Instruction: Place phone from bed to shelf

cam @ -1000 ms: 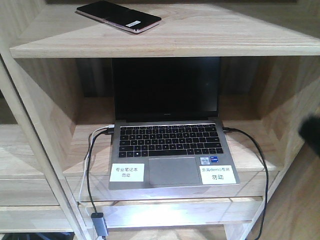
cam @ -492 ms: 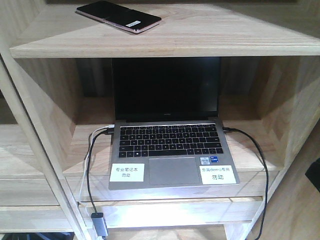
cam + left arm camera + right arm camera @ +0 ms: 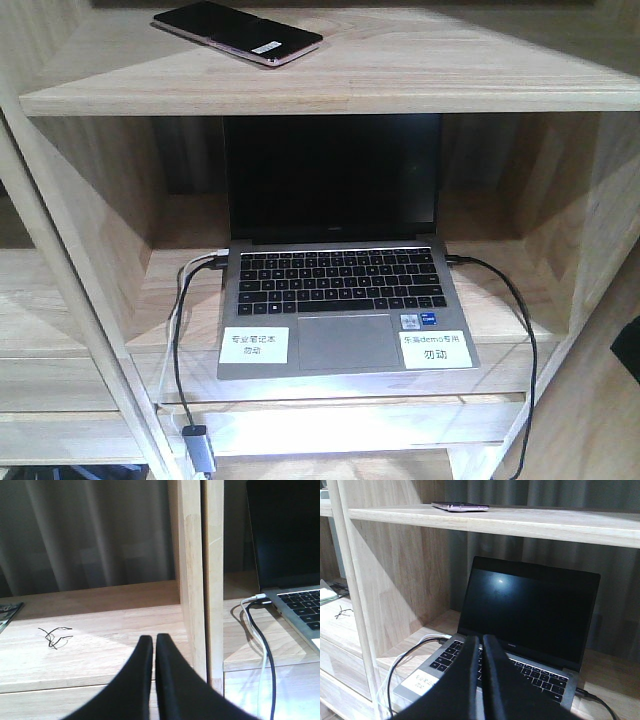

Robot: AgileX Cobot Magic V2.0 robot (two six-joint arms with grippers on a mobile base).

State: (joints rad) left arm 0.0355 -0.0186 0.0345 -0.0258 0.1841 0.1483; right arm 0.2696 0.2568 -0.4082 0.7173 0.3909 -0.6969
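The black phone (image 3: 237,32) with a pinkish edge and a white sticker lies flat on the top board of the pale wood shelf (image 3: 420,70). From the right wrist view the phone (image 3: 460,506) shows edge-on on that board, up and to the left. My right gripper (image 3: 481,639) is shut and empty, low in front of the laptop. My left gripper (image 3: 154,639) is shut with nothing in it, over a lower board left of the shelf's upright (image 3: 192,570). The bed is out of view.
An open grey laptop (image 3: 340,290) with a dark screen fills the compartment under the phone, with cables (image 3: 180,340) hanging at both sides. A small black wire tangle (image 3: 54,636) lies on the left board. A dark arm part (image 3: 628,345) shows at the right edge.
The dark arm shape at the right edge of the front view has dropped lower and further out of frame. The phone and laptop have not moved.
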